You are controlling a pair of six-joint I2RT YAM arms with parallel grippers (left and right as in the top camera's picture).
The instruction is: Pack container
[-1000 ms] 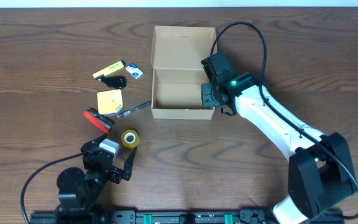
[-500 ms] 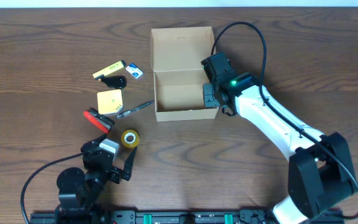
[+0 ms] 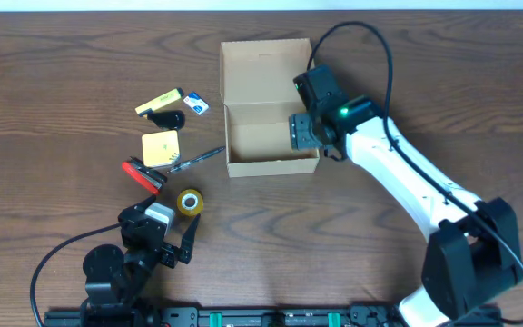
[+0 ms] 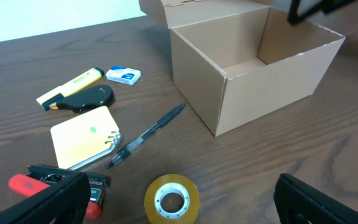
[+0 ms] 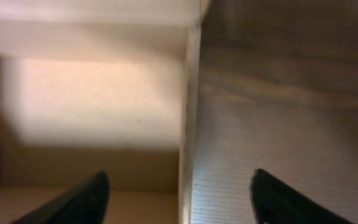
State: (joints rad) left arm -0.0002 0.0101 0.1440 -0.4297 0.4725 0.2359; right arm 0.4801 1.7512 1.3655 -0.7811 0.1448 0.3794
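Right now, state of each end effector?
Left end effector: open, empty.
Right end effector: open, straddling a side wall of the tan cardboard box, not gripping it.

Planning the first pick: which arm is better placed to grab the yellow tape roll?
Left. The left gripper sits open right beside the tape roll, facing it. The right gripper is open astride the right wall of the container, which stands between it and the roll.

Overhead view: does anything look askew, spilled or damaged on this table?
Nothing stands out. The box sits upright and undamaged, with its lid folded back and nothing inside. The pen, tape and notepad lie loose on the table beside it.
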